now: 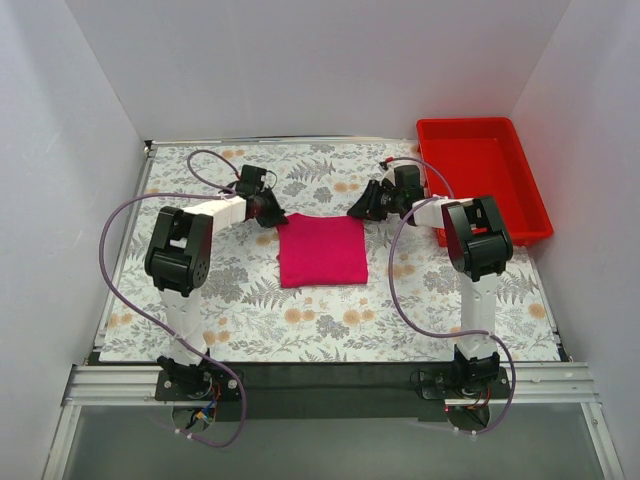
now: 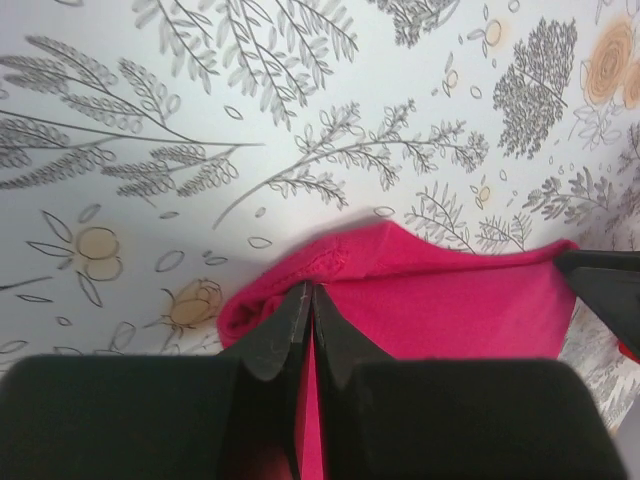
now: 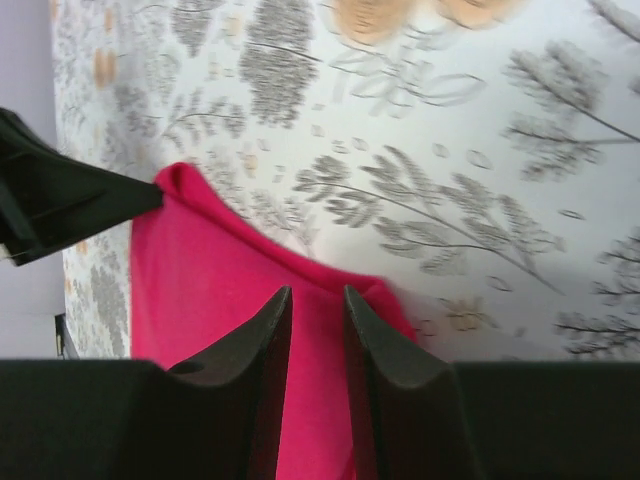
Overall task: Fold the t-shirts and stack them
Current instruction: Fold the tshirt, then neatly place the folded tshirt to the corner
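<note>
Top view, t-shirt: a magenta t-shirt (image 1: 322,252) is seen folded into a near-square packet, flat on the middle of the flower-patterned table (image 1: 250,320), well apart from the red bin (image 1: 480,180) at the far right.
Top view, grippers: the left gripper (image 1: 276,216) is placed at the packet's far-left corner and the right gripper (image 1: 355,212) at its far-right corner.
Top view, count: one t-shirt, one bin and two grippers are counted. No second shirt or stack is visible.
Left wrist view, fingers: the fingertips (image 2: 296,310) are pressed together with pink cloth showing in the slit, so the corner is judged to be pinched. The far hem is drawn up between the two corners.
Right wrist view, fingers: the fingers (image 3: 262,330) are held a narrow gap apart, and that gap is filled with pink fabric. This is judged not to be a pinch on the other corner.
Risk, slip: the thin cloth could be lost from the parted right fingers, so the fold would fall askew.
Risk, uneven pull: if one corner is carried faster than the other, the packet could be twisted or dragged open.
Risk, layers: if only the top layer is caught, the packet could be unfolded when it is lifted.
</note>
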Available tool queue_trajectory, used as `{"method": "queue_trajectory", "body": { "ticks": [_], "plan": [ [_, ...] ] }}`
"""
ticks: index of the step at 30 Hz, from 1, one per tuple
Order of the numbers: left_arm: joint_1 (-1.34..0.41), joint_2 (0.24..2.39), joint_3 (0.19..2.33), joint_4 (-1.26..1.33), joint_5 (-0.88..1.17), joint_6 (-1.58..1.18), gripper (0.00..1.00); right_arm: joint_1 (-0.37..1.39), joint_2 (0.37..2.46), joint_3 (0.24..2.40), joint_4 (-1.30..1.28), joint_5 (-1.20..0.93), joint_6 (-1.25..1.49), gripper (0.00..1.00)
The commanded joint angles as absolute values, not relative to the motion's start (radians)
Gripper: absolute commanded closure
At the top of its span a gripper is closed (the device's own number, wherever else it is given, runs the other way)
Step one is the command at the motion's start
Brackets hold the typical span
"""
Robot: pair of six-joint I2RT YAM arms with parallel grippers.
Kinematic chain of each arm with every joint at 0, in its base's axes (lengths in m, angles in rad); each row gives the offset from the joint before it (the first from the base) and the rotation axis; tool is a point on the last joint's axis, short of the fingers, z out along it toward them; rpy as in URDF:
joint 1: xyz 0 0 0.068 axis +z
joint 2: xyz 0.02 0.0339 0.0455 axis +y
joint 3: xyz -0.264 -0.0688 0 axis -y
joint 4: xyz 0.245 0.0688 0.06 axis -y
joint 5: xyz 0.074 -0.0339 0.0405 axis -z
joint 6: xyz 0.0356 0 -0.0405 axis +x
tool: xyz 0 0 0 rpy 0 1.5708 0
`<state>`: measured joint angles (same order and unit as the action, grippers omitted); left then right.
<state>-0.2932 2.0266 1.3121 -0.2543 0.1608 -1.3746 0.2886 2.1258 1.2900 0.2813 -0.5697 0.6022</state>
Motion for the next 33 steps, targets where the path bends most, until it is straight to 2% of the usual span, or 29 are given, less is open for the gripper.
{"method": "queue_trajectory", "body": {
  "ticks": [1,6,10,13,14,17,18,25,29,33],
  "plan": [
    [-0.273,2.043,1.321,-0.264,0.141,-1.367,0.93,0.262,2.144,1.289,0.287,-0.512,0.609,0.71],
    [-0.272,2.024,1.298,-0.262,0.156,-1.350,0.92,0.241,2.128,1.244,0.285,-0.505,0.586,0.71],
    [-0.272,1.916,1.281,-0.284,0.146,-1.312,0.84,0.241,2.018,1.233,0.264,-0.523,0.546,0.70],
    [-0.272,1.808,1.259,-0.328,0.124,-1.289,0.71,0.241,1.916,1.224,0.166,-0.502,0.490,0.68],
    [-0.272,1.772,1.238,-0.350,0.126,-1.278,0.61,0.242,1.890,1.215,0.140,-0.491,0.473,0.66],
    [-0.284,1.651,1.203,-0.379,0.126,-1.243,0.47,0.248,1.763,1.178,0.016,-0.409,0.379,0.60],
    [-0.293,1.625,1.181,-0.397,0.120,-1.223,0.38,0.252,1.731,1.171,-0.032,-0.378,0.355,0.58],
    [-0.536,1.454,1.102,-0.479,-0.109,-1.085,0.15,0.256,1.439,1.085,-0.320,-0.128,0.201,0.48],
    [-0.563,1.408,1.065,-0.492,-0.100,-1.144,0.11,0.256,1.303,1.022,-0.373,-0.110,0.181,0.33],
    [-0.565,1.400,1.031,-0.524,-0.127,-1.236,0.13,0.255,1.226,0.983,-0.437,-0.185,0.207,0.27]
  ]
}}
